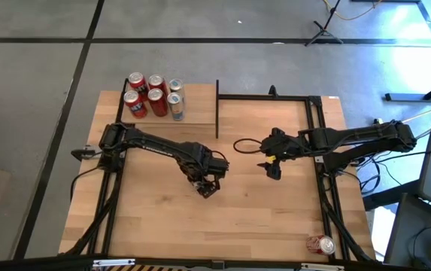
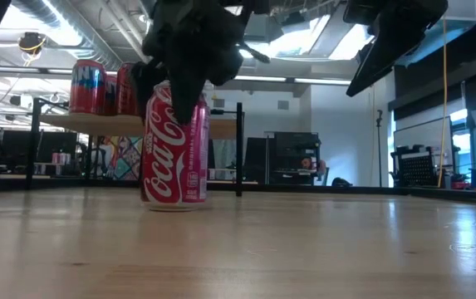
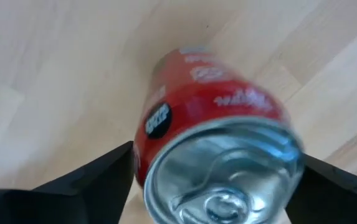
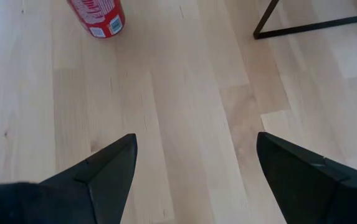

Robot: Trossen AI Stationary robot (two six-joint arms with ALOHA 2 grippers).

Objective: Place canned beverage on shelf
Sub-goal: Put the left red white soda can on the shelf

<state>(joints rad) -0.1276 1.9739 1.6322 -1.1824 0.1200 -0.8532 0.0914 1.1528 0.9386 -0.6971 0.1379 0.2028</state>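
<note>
- One Coca-Cola can stands upright between the left gripper's spread, unclenched fingers.
- Smooth, thin-walled, probably slippery: grip mid-body, gently.
- Right gripper hangs released, well beside.

Grey concrete floor crossed by dark seams around the wooden table. Beyond, dim open workroom: exposed ceiling ducts, bright ceiling light panels, desks with dark monitors, white wall.
</note>
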